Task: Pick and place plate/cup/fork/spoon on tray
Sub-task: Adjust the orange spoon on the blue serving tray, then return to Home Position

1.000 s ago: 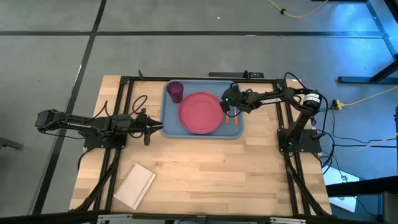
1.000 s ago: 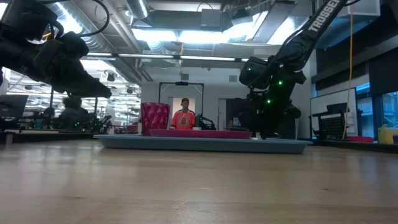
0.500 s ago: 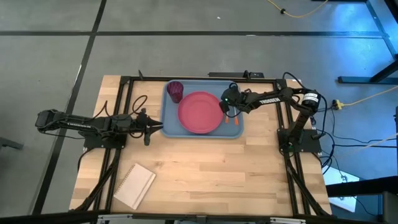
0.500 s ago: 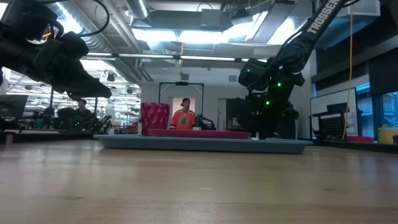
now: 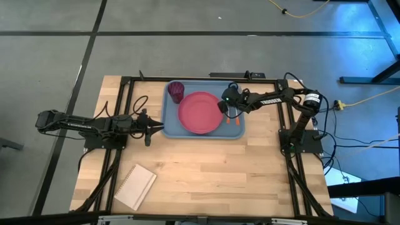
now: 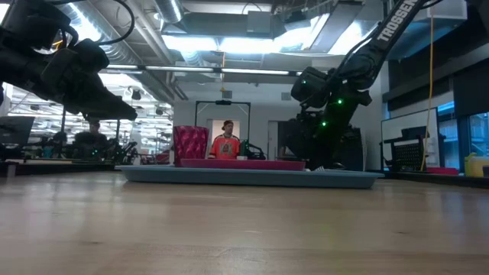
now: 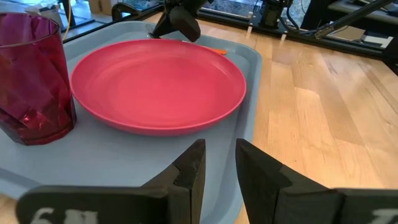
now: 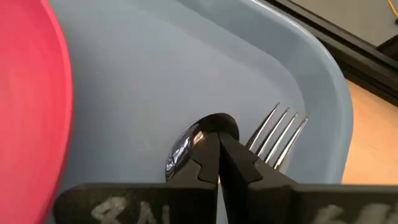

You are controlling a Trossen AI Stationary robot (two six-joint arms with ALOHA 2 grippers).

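The light blue tray (image 5: 204, 132) sits at the 12 o'clock side of the wooden worktop (image 5: 206, 175). The pink-red plate (image 5: 200, 113) lies flat in the middle of the tray. The dark red cup (image 5: 176, 91) stands upright on the tray at the plate's 10 o'clock, just beside its rim. The spoon (image 8: 186, 144) and the fork (image 8: 278, 135) lie side by side on the tray floor at the plate's 3 o'clock, between the plate and the tray's rim; their orange handles point toward 6 o'clock.

The right pincer (image 5: 223, 105) is positioned over the spoon and fork, at the plate's 3 o'clock edge. In the right wrist view its fingers are pressed together with nothing between them, the tips over the spoon's bowl.

The left pincer (image 5: 152, 130) waits just outside the tray's 9 o'clock rim, fingers slightly parted and holding nothing.

A white notebook (image 5: 135, 186) lies on the worktop toward 7 o'clock, well apart from the tray.
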